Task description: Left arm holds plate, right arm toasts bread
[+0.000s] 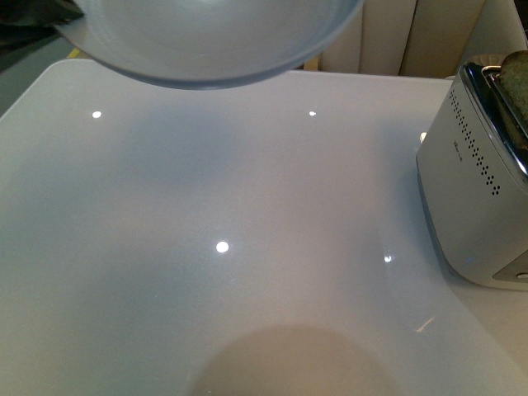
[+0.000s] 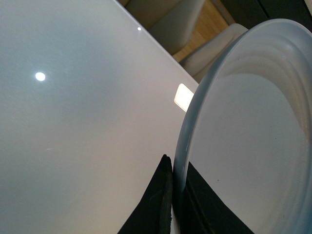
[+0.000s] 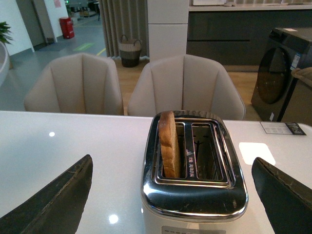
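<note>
The pale blue-grey plate (image 1: pixel 210 37) hangs in the air at the top of the front view, above the white table. In the left wrist view my left gripper (image 2: pixel 174 195) is shut on the plate's rim (image 2: pixel 187 126), one black finger on each side; the plate is empty. The bread (image 3: pixel 169 144) stands upright in one slot of the silver toaster (image 3: pixel 195 195), its top sticking out. It also shows at the front view's right edge (image 1: pixel 516 91). My right gripper (image 3: pixel 170 195) is open, its fingers wide apart on either side of the toaster, touching nothing.
The toaster (image 1: pixel 474 177) stands at the table's right edge; its second slot (image 3: pixel 207 151) is empty. Beige chairs (image 3: pixel 187 85) stand behind the table's far edge. A small card (image 3: pixel 282 127) lies on the table beyond the toaster.
</note>
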